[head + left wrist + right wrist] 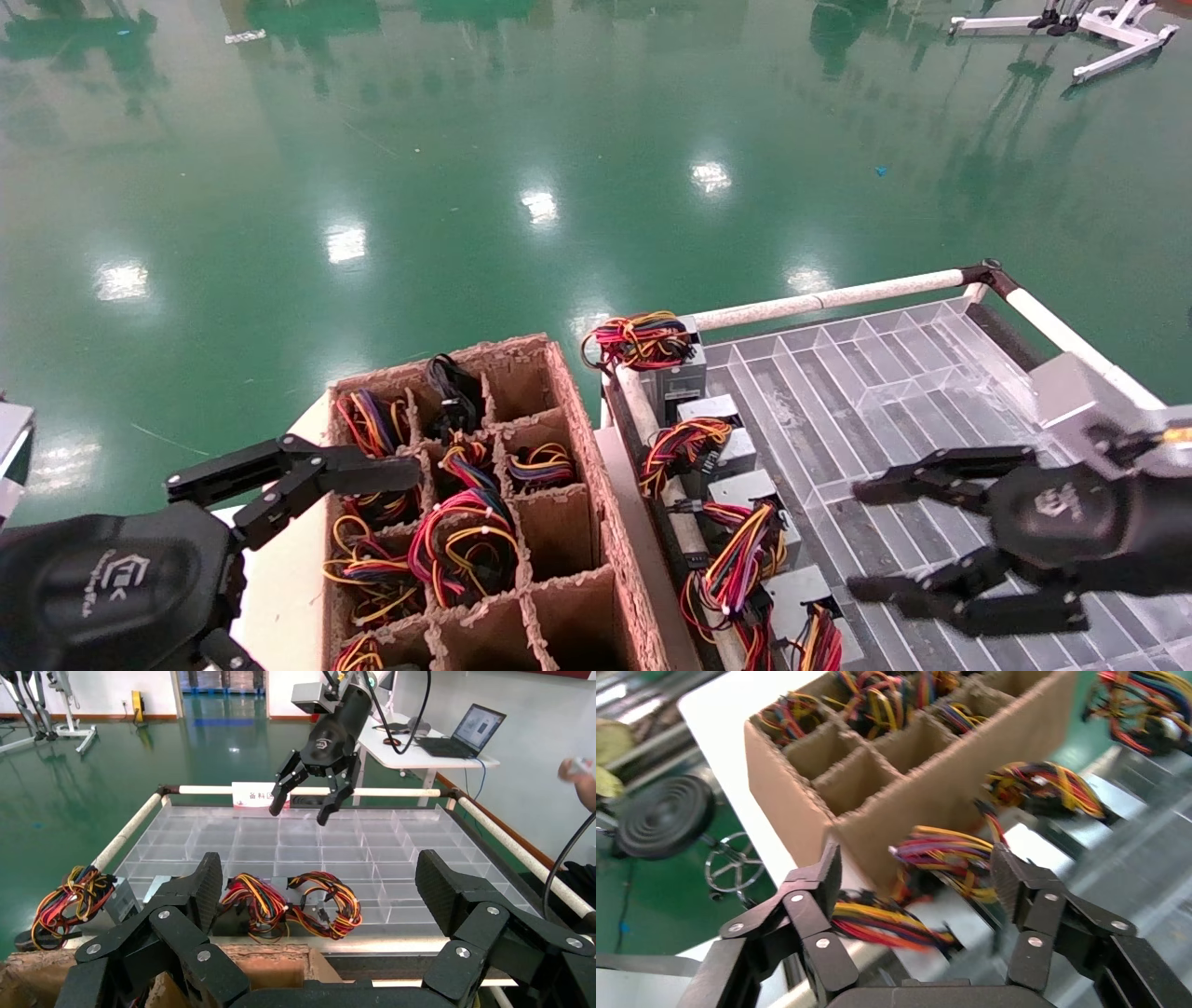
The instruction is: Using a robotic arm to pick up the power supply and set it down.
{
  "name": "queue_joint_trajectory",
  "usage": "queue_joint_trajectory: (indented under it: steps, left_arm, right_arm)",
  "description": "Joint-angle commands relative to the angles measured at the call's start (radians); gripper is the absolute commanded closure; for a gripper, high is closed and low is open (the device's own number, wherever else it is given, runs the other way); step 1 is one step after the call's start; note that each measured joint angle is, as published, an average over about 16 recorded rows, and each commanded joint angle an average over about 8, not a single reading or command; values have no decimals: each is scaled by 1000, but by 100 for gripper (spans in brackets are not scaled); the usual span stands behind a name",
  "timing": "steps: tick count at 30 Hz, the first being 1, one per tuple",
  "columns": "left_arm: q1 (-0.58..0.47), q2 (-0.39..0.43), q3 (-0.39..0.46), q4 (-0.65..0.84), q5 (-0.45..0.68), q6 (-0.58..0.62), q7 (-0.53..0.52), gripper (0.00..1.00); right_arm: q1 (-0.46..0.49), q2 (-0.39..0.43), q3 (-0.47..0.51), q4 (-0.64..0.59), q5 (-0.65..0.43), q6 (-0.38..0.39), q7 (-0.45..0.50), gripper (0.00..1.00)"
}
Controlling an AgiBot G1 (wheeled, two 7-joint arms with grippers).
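The right tool hung spread and empty above the clear tray. A power supply lay at the tray's edge near the cardboard box. It looked heavy and hard, so grip its metal sides, not the floppy wires. The left tool, also spread, waited by the box. A readable sign showed on the tray's far rail.

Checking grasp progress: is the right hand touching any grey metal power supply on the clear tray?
Apart. The left wrist view shows the right hand open in the air above the clear tray, far from the power supplies.
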State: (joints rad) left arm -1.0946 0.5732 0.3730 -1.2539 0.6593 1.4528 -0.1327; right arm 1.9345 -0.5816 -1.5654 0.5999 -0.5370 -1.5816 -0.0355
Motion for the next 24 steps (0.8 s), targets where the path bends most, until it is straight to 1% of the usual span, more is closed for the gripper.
queue_joint_trajectory:
  steps: [1,24]
  left_arm:
    - [0,0,0,0,0,0,0,0]
    - [0,0,0,0,0,0,0,0]
  right_arm:
    - [-23,-1,34,18,-5,2,6,0]
    - [-382,-13,571,304,-86,38,99,0]
